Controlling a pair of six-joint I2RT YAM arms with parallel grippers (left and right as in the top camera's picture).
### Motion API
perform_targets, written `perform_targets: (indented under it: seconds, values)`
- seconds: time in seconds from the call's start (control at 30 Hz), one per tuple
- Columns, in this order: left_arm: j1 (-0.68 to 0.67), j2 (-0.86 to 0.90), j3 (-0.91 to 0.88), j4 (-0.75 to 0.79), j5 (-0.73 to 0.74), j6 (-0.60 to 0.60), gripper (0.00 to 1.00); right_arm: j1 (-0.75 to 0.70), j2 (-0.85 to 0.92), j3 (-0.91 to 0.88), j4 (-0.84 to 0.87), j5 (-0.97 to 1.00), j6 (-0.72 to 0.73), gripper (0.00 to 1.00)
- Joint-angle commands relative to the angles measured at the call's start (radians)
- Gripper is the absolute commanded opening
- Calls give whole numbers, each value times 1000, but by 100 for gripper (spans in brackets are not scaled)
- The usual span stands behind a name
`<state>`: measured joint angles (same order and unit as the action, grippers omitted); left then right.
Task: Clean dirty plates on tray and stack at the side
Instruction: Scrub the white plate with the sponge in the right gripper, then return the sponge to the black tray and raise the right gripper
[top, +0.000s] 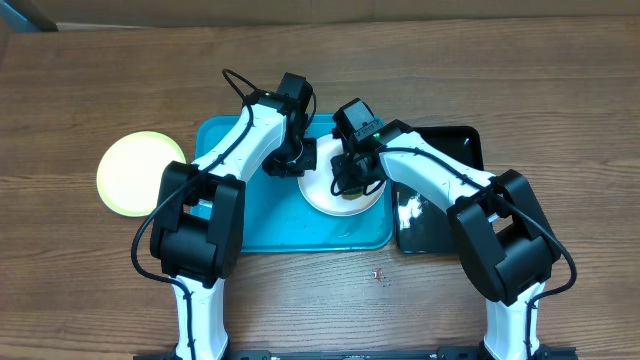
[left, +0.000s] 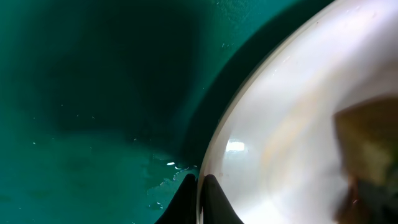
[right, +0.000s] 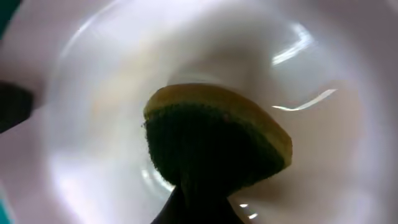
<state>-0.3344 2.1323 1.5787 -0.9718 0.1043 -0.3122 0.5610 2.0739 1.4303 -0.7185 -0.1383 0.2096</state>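
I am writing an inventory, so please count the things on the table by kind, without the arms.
Plates: 2 (white plate, yellow-green plate)
Trays: 2 (turquoise tray, black tray)
Sponges: 1 (sponge, on the white plate)
Total in view: 5

A turquoise tray (top: 280, 218) with a raised rim is lying flat on the wooden surface (top: 100, 80). A white plate (top: 318, 193) is sitting in its right half (glossy, catching glare). A pale yellow-green plate (top: 140, 173) is resting on the surface just left of the tray.
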Motion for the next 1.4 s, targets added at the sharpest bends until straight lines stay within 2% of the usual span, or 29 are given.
perform_targets:
  seconds: [0.0, 0.17, 0.37, 0.53, 0.6, 0.73, 0.97, 1.07, 1.13, 1.17, 1.27, 1.37]
  values:
    - [-6, 13, -7, 1, -4, -2, 4, -21, 5, 43, -19, -159, 7, 4]
    - [-6, 13, -7, 0, -5, -2, 4, -100, -71, 147, -83, -276, 2, 4]
    - [-6, 13, -7, 1, -8, -2, 6, -233, -192, 177, -230, -276, -41, 4]
    - [-6, 13, -7, 2, -8, -2, 16, -332, -209, 159, -409, -78, -47, 4]
    - [-6, 13, -7, 3, -8, -2, 24, -355, -209, 120, -438, 5, -46, 4]
    - [-6, 13, -7, 13, -8, -2, 30, -377, -209, 13, -396, 80, -21, 4]
    - [-5, 13, -7, 19, -12, 2, 31, -379, -209, -175, -196, 119, 7, 5]
    - [-6, 13, -7, 21, -35, 2, 25, -379, -209, -192, -167, 119, 7, 25]
    - [-6, 13, -7, 21, -59, 2, 16, -380, -209, -182, -174, 119, 5, 45]
    - [-4, 13, -7, 20, -72, 2, 15, -384, -209, -164, -192, 119, 0, 57]
    - [6, 13, -7, 20, -93, 2, 12, -409, -209, -70, -279, 119, -2, 72]
    - [16, 13, -7, 8, -94, 7, 11, -461, -209, 42, -360, 119, -4, 75]
